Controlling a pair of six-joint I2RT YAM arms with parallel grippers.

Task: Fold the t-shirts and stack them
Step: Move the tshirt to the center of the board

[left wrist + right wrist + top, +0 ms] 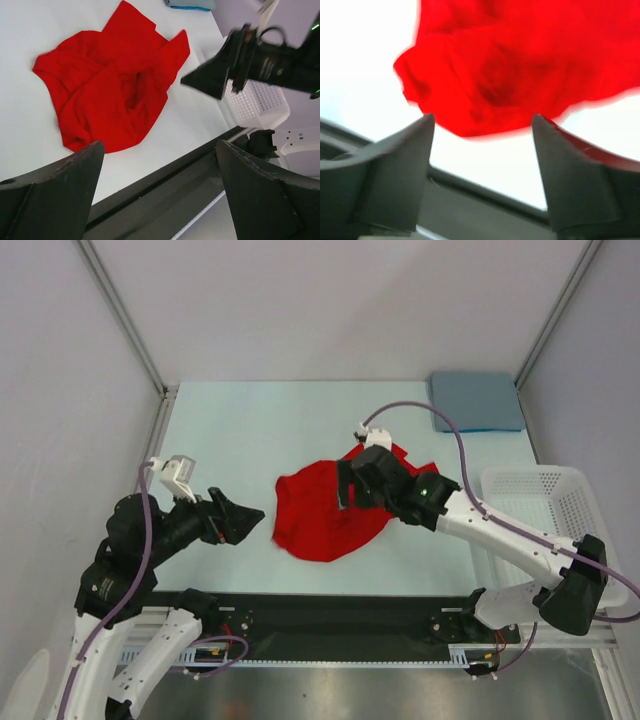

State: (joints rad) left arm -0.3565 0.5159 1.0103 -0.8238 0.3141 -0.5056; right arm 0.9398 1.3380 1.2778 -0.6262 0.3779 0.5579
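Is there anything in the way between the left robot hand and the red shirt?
No, nothing visible. Only bare table lies between the open left gripper and the crumpled red shirt. The right gripper hangs over the shirt itself, not in between.

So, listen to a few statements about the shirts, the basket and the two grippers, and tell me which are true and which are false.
1. The red shirt lies crumpled on the table. True.
2. The blue shirt is inside the basket. False: it lies folded on the table's far right corner, outside the basket.
3. The left gripper holds the red shirt. False: it is open, off to the shirt's left, with nothing in it.
4. The right gripper is over the red shirt with its jaws apart. True.
5. The two shirts are stacked. False: they lie well apart.
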